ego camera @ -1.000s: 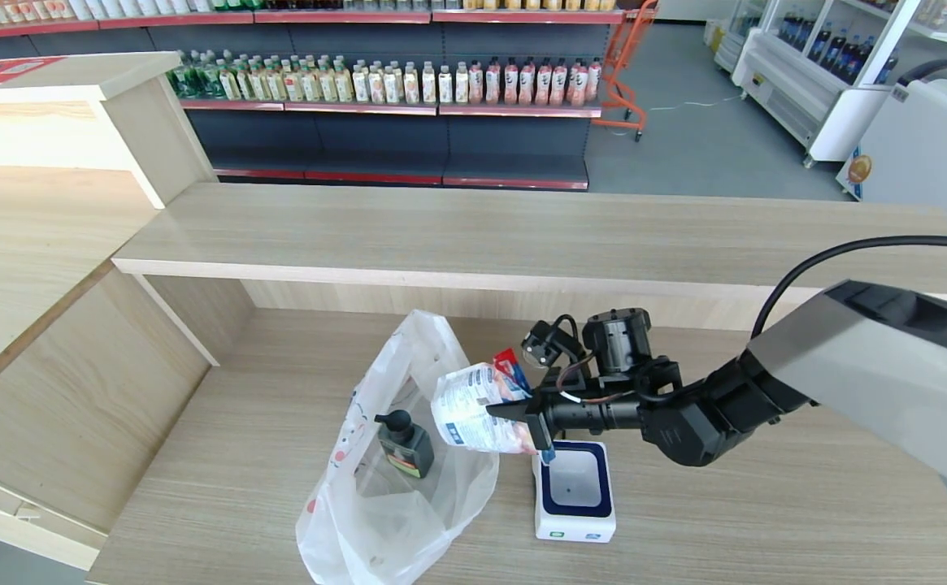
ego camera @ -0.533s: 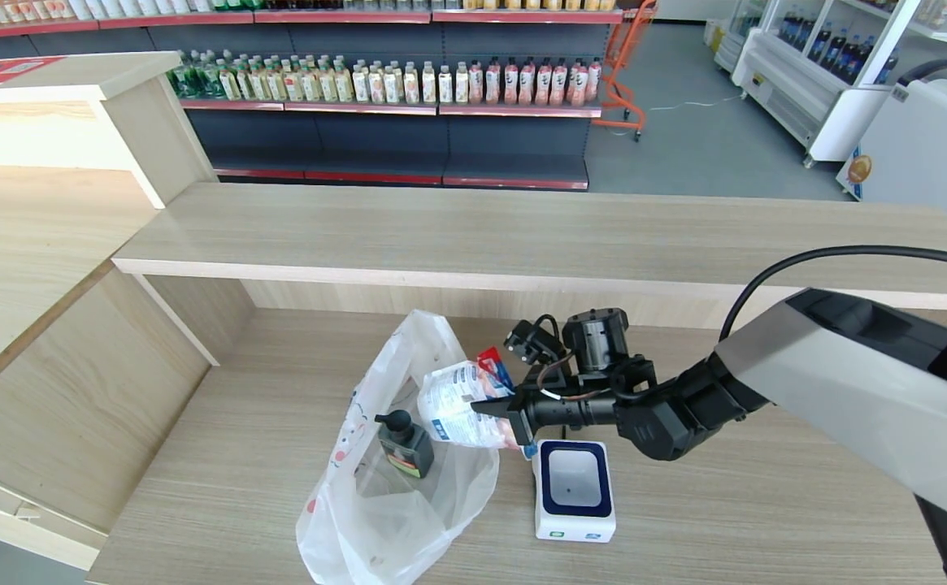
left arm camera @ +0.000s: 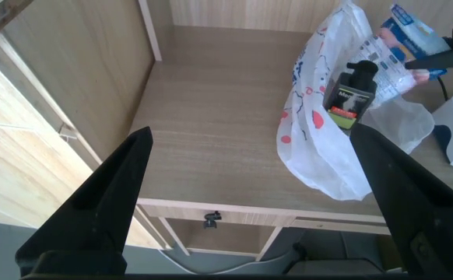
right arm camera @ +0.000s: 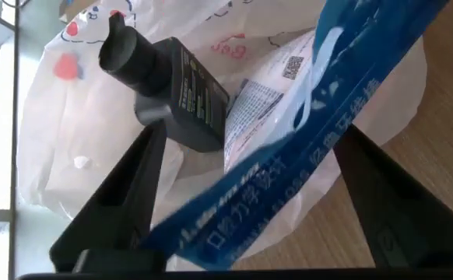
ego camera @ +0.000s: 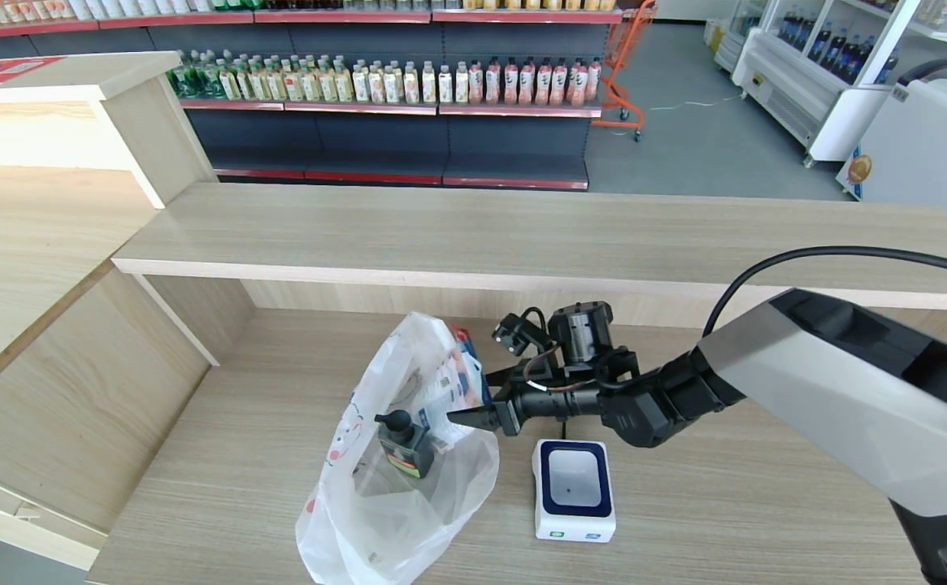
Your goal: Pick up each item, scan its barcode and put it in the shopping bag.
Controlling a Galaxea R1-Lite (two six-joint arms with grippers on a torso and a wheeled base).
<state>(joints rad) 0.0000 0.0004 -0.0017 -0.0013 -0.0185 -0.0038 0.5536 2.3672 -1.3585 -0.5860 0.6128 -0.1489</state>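
Bag (ego camera: pixel 375 520) holds one bottle (ego camera: pixel 405 447), one packet (ego camera: pixel 453 378); right gripper (ego camera: pixel 458 418) and left gripper (left arm camera: pixel 251 132) gape.

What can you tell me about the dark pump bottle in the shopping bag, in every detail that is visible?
The pump bottle is dark, nearly black, with a flat-sided body, a black pump head and a label with coloured bands on its front. It looks like plastic. It stands about upright inside the translucent white shopping bag, whose film rises around it. A white and blue packet sits close beside it; whether they touch is unclear.
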